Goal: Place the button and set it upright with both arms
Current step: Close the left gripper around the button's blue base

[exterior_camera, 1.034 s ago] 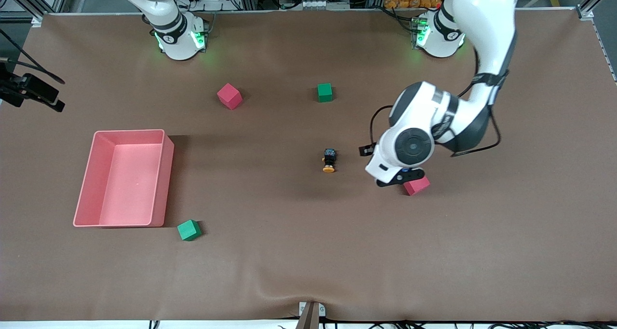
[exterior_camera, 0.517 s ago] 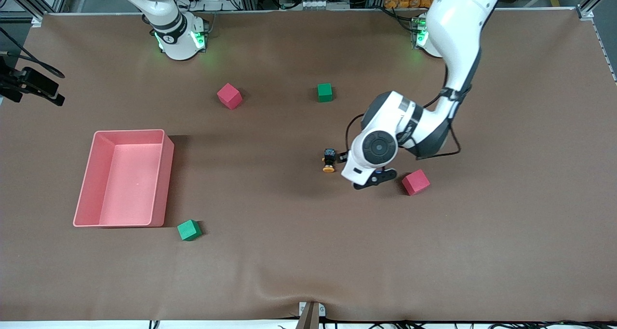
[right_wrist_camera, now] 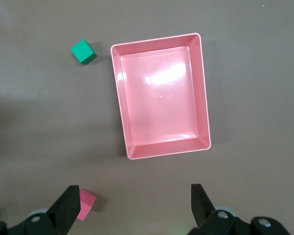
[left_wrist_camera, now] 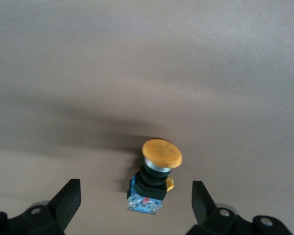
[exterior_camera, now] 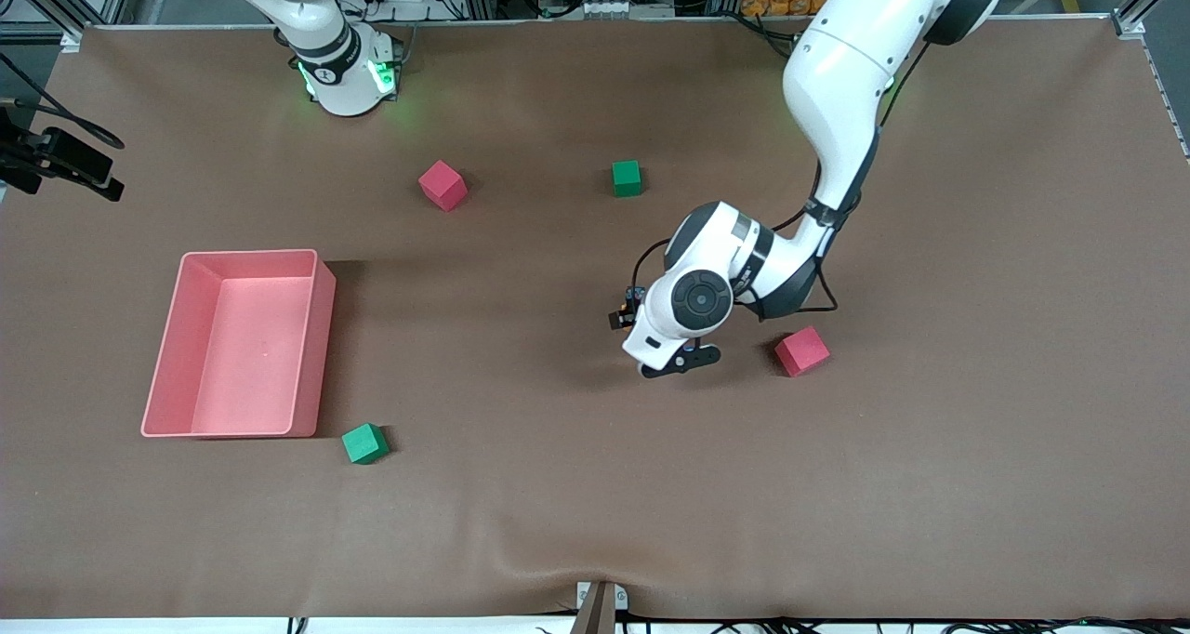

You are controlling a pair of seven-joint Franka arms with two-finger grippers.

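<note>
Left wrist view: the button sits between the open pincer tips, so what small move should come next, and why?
Probably a short descent of the left pincer straight down, then closing. The button lies on its side on the brown table, orange cap pointing toward the camera, roughly centered between the spread fingers, which do not touch it. The right pincer waits open above the pink tray.

High front view; wrist views look down on table (exterior_camera: 558,522)
</note>
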